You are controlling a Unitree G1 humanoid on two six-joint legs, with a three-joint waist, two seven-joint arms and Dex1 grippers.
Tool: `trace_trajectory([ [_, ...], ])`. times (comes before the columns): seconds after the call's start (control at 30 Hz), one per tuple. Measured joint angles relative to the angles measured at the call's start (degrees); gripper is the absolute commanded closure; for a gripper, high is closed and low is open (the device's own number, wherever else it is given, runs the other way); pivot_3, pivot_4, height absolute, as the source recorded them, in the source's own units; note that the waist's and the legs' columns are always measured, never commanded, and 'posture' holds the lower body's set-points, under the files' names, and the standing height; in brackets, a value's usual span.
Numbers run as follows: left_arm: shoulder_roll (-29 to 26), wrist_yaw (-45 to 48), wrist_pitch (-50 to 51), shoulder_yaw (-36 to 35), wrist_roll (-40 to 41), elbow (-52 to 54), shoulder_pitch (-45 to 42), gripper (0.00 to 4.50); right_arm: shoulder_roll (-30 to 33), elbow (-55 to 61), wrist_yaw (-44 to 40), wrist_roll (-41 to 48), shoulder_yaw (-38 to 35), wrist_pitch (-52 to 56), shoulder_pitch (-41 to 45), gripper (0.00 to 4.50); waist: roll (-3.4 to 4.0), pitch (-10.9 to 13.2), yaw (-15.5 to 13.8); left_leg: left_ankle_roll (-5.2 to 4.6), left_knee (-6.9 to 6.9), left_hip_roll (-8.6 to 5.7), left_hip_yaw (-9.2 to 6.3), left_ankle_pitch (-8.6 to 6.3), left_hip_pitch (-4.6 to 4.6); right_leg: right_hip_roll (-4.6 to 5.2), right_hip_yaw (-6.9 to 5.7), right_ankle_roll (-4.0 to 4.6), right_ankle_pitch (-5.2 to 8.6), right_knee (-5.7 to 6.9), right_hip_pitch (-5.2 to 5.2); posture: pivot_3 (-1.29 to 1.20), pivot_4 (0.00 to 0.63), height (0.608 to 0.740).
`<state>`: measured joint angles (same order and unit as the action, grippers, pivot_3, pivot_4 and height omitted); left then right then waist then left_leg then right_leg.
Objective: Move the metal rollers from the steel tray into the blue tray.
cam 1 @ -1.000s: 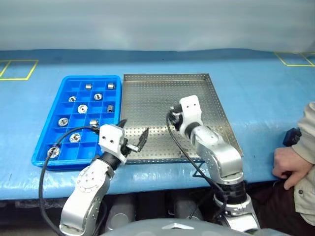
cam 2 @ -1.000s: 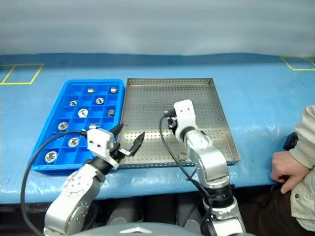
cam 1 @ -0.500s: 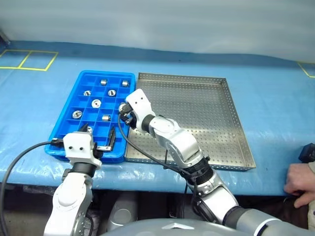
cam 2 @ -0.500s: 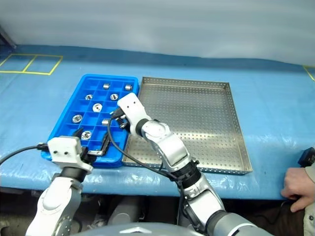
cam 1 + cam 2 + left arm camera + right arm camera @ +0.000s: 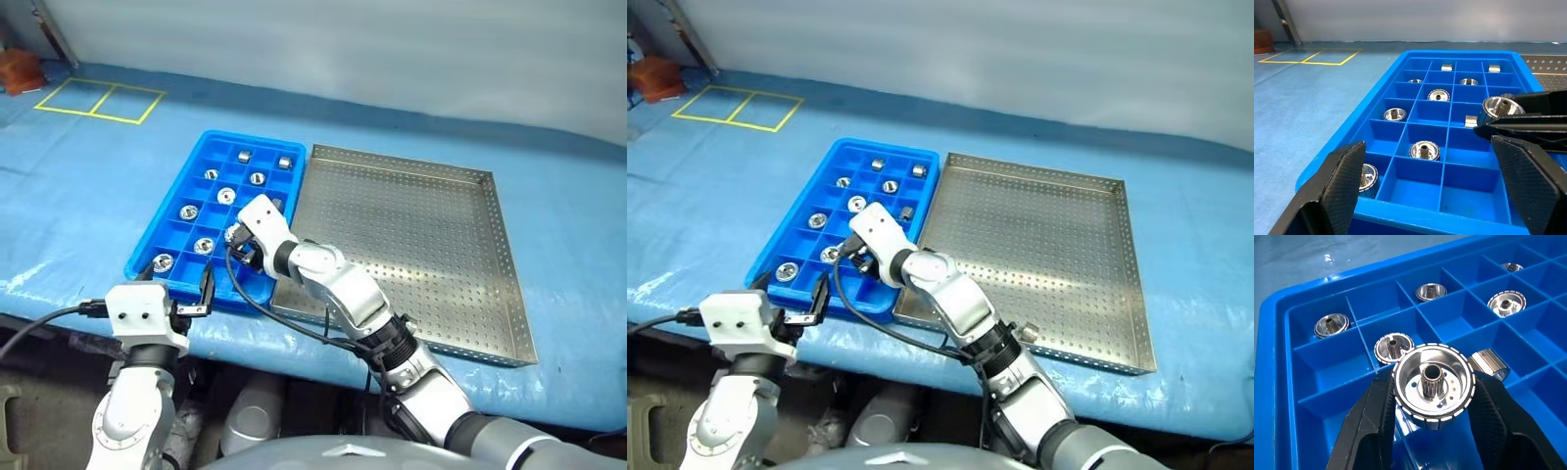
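The blue tray [image 5: 255, 139] lies left of the steel tray [image 5: 411, 225], whose perforated floor looks bare but for one metal roller at the near edge. Several metal rollers [image 5: 226, 195] sit in the blue tray's compartments. My right gripper [image 5: 1432, 384] hovers over the near compartments of the blue tray, shut on one shiny metal roller [image 5: 1415, 377] held face up between its fingers. That held roller [image 5: 1498, 105] also shows in the left wrist view. My left gripper [image 5: 178, 292] stands open and level at the blue tray's near edge, with nothing between its fingers [image 5: 1347, 171].
Both trays rest on a blue-covered table [image 5: 78, 186] whose front edge runs just before my left gripper. Yellow tape squares [image 5: 98, 101] mark the far left. A brown object [image 5: 20, 69] sits at the far left corner.
The camera has swung left. My right gripper carried the roller from over the steel tray to over the blue tray. My left gripper drew back and left to the blue tray's near edge.
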<state>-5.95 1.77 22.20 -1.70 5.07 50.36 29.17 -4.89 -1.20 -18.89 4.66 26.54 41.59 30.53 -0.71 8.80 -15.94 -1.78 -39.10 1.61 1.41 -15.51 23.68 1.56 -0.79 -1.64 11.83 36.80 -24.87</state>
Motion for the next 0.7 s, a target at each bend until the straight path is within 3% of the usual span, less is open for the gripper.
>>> trace_trajectory([
  [0.33,-1.01,2.31,0.04,0.45,0.39,-0.69,-2.0,0.0,2.64,4.17,1.1,-0.8,-2.23,2.98,-1.83,2.74,0.01,-0.01,-0.99,0.06,-0.01,-0.01,0.0,-0.01,0.05,-0.07,-0.04,0.04,0.02,0.01,-0.06,0.43,0.15,0.74],
  [0.6,-2.3,4.65,0.74,0.6,0.83,-1.39,-4.36,0.0,6.58,12.47,0.5,-0.68,-3.38,8.0,-4.46,0.1,0.02,-0.02,-0.65,0.06,-0.03,-0.02,-0.02,-0.01,0.01,-0.09,-0.08,0.04,0.03,0.01,0.0,0.35,0.15,0.74],
  [0.7,-4.12,6.99,1.86,1.26,2.26,-2.76,-6.02,0.0,7.71,16.21,1.47,-0.14,-6.09,11.15,-5.81,0.02,0.05,-0.01,0.03,0.07,-0.03,-0.02,-0.04,-0.01,0.05,-0.09,-0.11,0.06,0.04,0.01,-0.01,0.3,0.15,0.74],
])
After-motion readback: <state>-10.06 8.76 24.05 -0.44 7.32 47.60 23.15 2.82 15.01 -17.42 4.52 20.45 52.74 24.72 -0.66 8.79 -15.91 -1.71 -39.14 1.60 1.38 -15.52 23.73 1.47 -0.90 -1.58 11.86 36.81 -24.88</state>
